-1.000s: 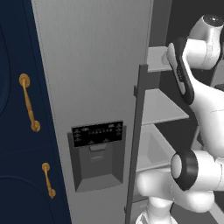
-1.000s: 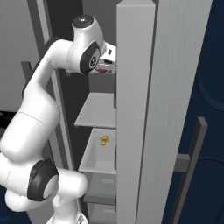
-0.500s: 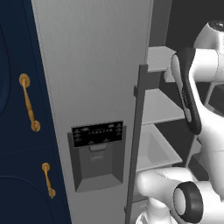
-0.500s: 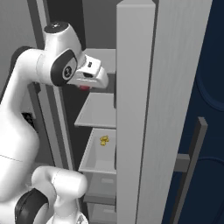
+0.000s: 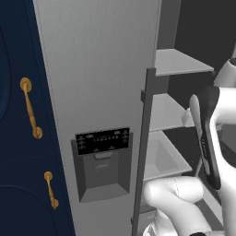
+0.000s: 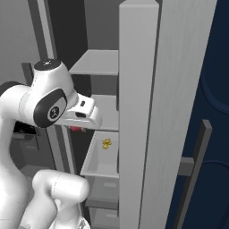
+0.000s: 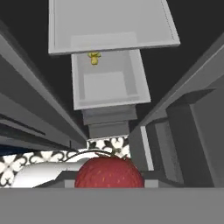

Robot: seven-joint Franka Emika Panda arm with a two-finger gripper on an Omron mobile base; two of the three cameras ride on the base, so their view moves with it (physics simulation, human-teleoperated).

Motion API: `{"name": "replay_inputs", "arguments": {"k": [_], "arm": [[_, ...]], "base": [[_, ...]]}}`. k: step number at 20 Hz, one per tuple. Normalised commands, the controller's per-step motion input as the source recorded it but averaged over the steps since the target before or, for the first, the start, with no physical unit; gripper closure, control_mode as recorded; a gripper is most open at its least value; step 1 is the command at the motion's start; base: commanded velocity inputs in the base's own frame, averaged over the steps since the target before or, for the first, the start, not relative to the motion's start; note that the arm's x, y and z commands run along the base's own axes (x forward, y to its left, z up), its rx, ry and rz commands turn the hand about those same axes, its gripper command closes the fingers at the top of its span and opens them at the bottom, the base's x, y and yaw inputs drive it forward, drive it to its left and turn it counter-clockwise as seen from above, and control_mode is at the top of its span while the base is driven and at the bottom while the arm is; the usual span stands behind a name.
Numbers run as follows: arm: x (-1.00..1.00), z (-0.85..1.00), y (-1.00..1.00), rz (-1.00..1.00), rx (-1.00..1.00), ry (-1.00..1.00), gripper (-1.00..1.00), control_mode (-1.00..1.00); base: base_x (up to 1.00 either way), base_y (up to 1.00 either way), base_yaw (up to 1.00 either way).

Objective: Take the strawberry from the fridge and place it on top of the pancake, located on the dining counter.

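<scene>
Red strawberry point(image 7: 109, 172), grey steel fridge point(image 5: 99, 69), navy cabinets point(image 5: 18, 152) with gold handles point(image 5: 30, 108), yellow item point(image 6: 106, 143).

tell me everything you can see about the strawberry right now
The strawberry is a red, roundish fruit dotted with small pale seeds, its skin faintly glossy. It sits at the bottom of the hand view, close to the camera, its lower part hidden behind the grey body of the hand. The shut pincer holds it outside the fridge, whose white shelf and drawer lie beyond. In the right base view a red speck shows under the hand.
</scene>
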Motion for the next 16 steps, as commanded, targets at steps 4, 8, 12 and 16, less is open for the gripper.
{"name": "replay_inputs", "arguments": {"k": [4, 8, 12, 16], "arm": [[-0.54, -0.97, 0.36, 0.01, -0.16, 0.27, 1.0, -1.0], [-0.31, -0.74, 0.11, 0.0, -0.07, 0.16, 1.0, -1.0], [-0.23, -0.27, 0.0, 0.0, 0.0, 0.0, 1.0, -1.0], [-0.35, -0.35, 0.0, 0.0, 0.04, -0.02, 1.0, -1.0]], "base": [[0.0, 0.0, 0.0], [0.0, 0.0, 0.0], [0.0, 0.0, 0.0], [0.0, 0.0, 0.0]]}}
